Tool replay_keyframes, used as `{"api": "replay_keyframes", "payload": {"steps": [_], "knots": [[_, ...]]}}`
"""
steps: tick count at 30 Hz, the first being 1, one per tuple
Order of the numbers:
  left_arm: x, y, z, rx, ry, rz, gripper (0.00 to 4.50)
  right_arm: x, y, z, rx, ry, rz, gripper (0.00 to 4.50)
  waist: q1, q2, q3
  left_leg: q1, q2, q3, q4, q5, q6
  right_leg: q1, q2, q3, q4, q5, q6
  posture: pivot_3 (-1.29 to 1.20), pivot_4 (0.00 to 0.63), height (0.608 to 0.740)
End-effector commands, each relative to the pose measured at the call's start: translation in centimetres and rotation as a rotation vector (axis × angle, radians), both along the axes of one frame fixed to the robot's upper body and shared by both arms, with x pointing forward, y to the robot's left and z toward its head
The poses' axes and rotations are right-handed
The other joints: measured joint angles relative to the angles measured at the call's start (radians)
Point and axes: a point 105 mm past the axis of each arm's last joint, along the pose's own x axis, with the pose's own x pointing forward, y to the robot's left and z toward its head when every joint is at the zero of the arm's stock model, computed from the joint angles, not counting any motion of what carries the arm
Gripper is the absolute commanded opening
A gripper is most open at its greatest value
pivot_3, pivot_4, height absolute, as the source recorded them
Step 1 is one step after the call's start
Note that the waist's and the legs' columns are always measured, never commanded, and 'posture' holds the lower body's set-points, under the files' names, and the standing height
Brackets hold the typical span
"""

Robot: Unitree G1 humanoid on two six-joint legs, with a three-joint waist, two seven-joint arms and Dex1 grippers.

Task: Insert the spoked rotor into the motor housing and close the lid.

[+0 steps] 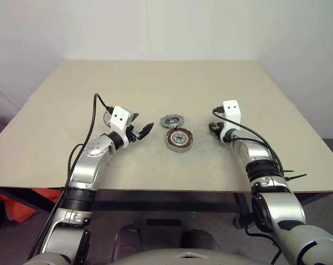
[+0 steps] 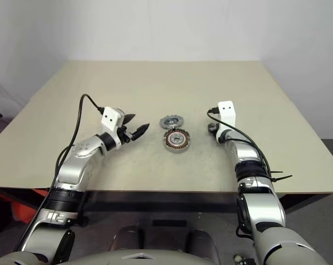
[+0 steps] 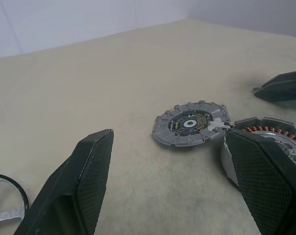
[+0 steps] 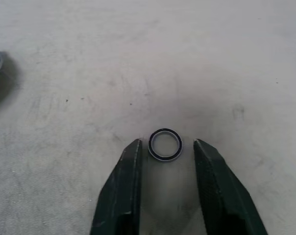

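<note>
The lid, a dark-grey notched disc, lies flat on the table mid-scene. Touching its near edge is the motor housing (image 1: pixel 179 139), silver with copper windings and a centre hub. My left gripper (image 1: pixel 141 123) hovers open just left of both, pointing toward them; the left wrist view shows the lid (image 3: pixel 189 128) beyond its spread fingers. My right gripper (image 4: pixel 166 143) is to the right of the housing, low over the table and open. A small dark-rimmed ring (image 4: pixel 165 145) lies between its fingertips, with a gap on each side.
The spoked rotor, a silver ring-shaped piece (image 1: pixel 107 117), lies on the beige table (image 1: pixel 166 83) by my left wrist, partly hidden behind it. The table's front edge (image 1: pixel 172 190) runs close under both forearms.
</note>
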Motion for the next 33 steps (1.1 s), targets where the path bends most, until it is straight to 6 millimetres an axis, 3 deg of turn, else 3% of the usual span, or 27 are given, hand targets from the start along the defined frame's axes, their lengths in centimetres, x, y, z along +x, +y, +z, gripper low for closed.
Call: {"api": "replay_keyframes", "payload": {"steps": [1,4,9,13,16,19,26,33], "knots": [[0.0,0.0,1.6,0.008,-0.066,-0.006,3.83,0.3,0.4,0.8,-0.002,-0.024,0.017,1.45,0.000,0.000,0.000,0.000,0.000,0.000,0.000,0.000,0.000,0.000,0.000,0.000,0.000,0.000,0.000,0.00,0.000,0.740],[-0.1,0.0,1.6,0.008,-0.065,-0.004,3.83,0.3,0.5,0.9,-0.005,-0.030,0.025,0.66,-0.001,0.000,0.000,0.000,0.000,0.000,0.000,0.000,0.000,0.000,0.000,0.000,0.000,0.000,0.000,0.00,0.000,0.740],[-0.1,0.0,1.5,0.008,-0.064,-0.002,3.83,0.5,0.7,1.8,0.002,-0.062,0.044,0.66,-0.001,0.000,0.000,0.000,0.000,0.000,0.000,0.000,0.000,0.000,0.000,0.000,0.000,0.000,0.000,0.00,0.000,0.740],[-0.1,0.1,1.5,0.009,-0.062,-0.003,3.83,0.1,2.2,4.4,0.100,-0.141,0.150,0.66,0.001,0.000,0.000,0.000,0.000,0.000,0.000,0.000,0.000,0.000,0.000,0.000,0.000,0.000,0.000,0.00,0.000,0.740],[0.0,0.1,1.4,0.010,-0.059,-0.004,3.83,-1.3,4.2,6.5,0.158,-0.187,0.307,0.66,0.002,0.000,0.000,-0.001,0.000,0.000,0.000,0.000,0.001,-0.001,0.000,0.000,0.000,0.000,0.000,0.00,0.000,0.740],[0.0,-0.1,1.3,0.010,-0.056,-0.009,3.83,-3.3,6.2,7.4,0.175,-0.181,0.461,0.66,0.003,0.000,0.000,-0.001,0.000,0.000,0.000,-0.001,0.001,-0.001,0.000,0.000,-0.001,0.000,0.000,0.00,0.000,0.740],[0.1,-0.3,1.2,0.008,-0.053,-0.020,3.83,-6.6,9.0,4.9,0.143,-0.053,0.636,0.66,0.005,0.000,0.000,0.000,0.000,0.000,0.000,-0.001,0.001,0.000,0.000,0.000,-0.001,0.000,0.000,0.00,0.000,0.740],[0.1,-0.3,1.3,0.009,-0.054,-0.018,3.83,-6.5,9.6,3.7,0.129,-0.019,0.625,0.66,0.005,0.000,0.000,0.000,0.000,0.000,0.000,0.000,0.001,0.000,0.000,0.000,-0.002,0.000,0.001,0.00,0.000,0.740]]}}
